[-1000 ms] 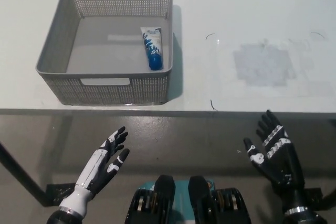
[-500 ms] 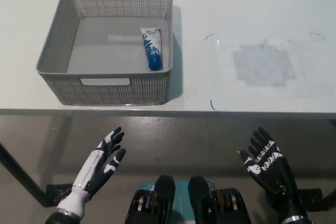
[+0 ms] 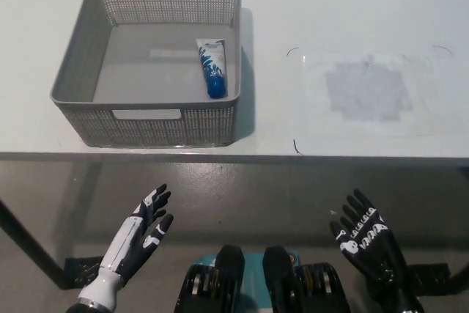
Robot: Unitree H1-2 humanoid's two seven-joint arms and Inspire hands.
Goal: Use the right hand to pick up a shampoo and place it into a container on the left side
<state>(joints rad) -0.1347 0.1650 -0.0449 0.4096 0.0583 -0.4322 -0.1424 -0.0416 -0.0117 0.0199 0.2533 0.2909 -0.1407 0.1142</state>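
A white and blue shampoo tube [image 3: 212,68] lies inside the grey mesh basket [image 3: 80,71], along its right wall, cap end toward me. The basket stands on the left part of the white table. My black right hand [image 3: 368,243] hangs open below the table's front edge at the lower right, holding nothing. Low at the lower left, my white left hand [image 3: 139,232] rests open, also below the table edge. Both hands are well apart from the basket.
A clear sheet with a grey patch [image 3: 366,91] lies flat on the table's right half. The white table's front edge [image 3: 293,156] runs across the middle of the picture. Below it is a grey floor.
My right hand has sunk lower and toward me, away from the table edge. The tube and basket have not moved.
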